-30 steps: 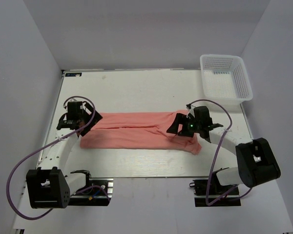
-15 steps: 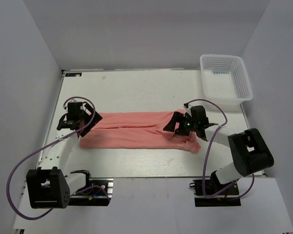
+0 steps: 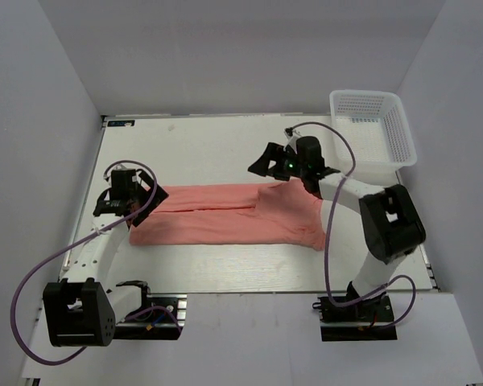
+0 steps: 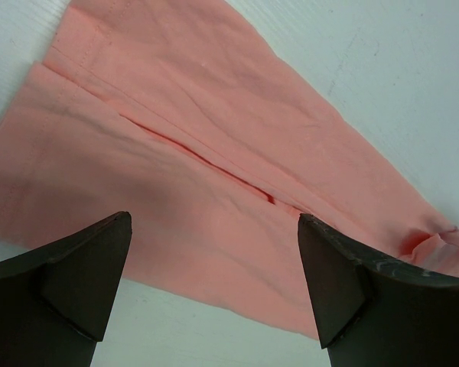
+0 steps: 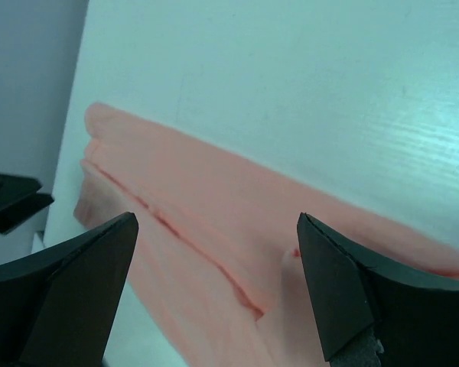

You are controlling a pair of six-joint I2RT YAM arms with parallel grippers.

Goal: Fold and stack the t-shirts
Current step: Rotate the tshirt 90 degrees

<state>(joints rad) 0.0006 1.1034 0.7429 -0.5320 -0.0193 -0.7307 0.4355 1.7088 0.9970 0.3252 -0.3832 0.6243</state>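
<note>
From above, the salmon-pink t-shirt [image 3: 225, 215] lies flat as a long folded band across the middle of the table [image 3: 225, 145], running left to right. Its right end is wider and more rumpled. The left gripper [image 3: 145, 199] sits over the band's left end. The right gripper [image 3: 262, 166] hangs just past the far edge of the shirt, toward its right half, pointing left. A white mesh basket [image 3: 372, 129] stands at the far right corner, well apart from the cloth.

Through the left wrist camera, the jaws stand wide apart with nothing between them. The shirt fills the ground beneath, a fold line running diagonally across it under the gap. The tips do not touch the fabric.

Through the right wrist camera, those jaws are also spread and hold nothing. The shirt lies below and ahead of them, its far edge cutting diagonally across bare table. The cloth looks well below the tips, not pinched anywhere.
</note>
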